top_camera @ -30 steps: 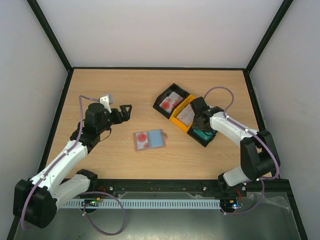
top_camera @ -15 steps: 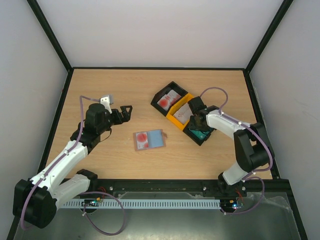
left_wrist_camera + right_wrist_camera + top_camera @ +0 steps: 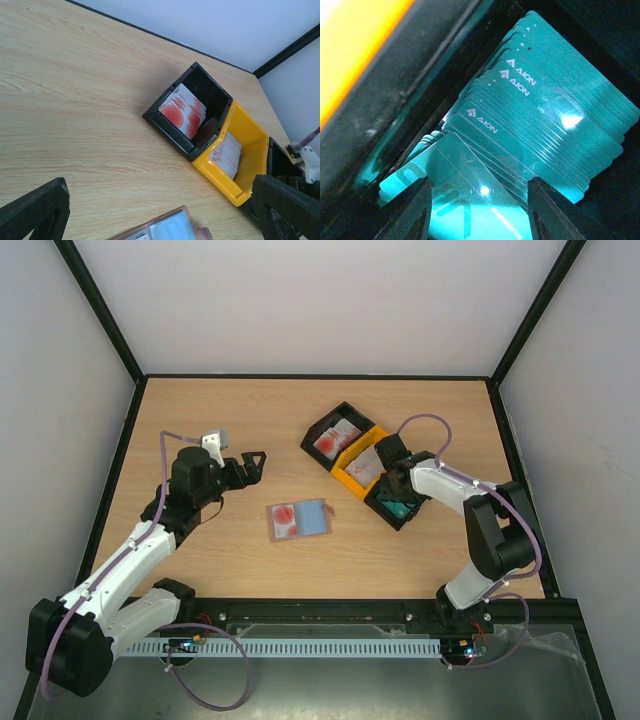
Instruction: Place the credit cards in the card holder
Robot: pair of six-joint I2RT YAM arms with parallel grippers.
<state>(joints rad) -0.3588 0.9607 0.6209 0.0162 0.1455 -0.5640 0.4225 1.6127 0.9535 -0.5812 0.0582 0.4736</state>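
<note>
Credit cards (image 3: 182,107) fill two black trays (image 3: 212,92) and the orange tray (image 3: 252,147) between.

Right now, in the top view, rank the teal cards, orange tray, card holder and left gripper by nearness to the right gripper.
1. Teal cards, under the right gripper.
2. Orange tray, just left of it.
3. Card holder, table centre.
4. Left gripper, far left.

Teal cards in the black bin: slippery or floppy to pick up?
Probably slippery: the teal cards are glossy, with glare spots. Likely stiff and light, being thin flat sheets. Packed in a fanned stack, a neighbour may slide along too.
</note>
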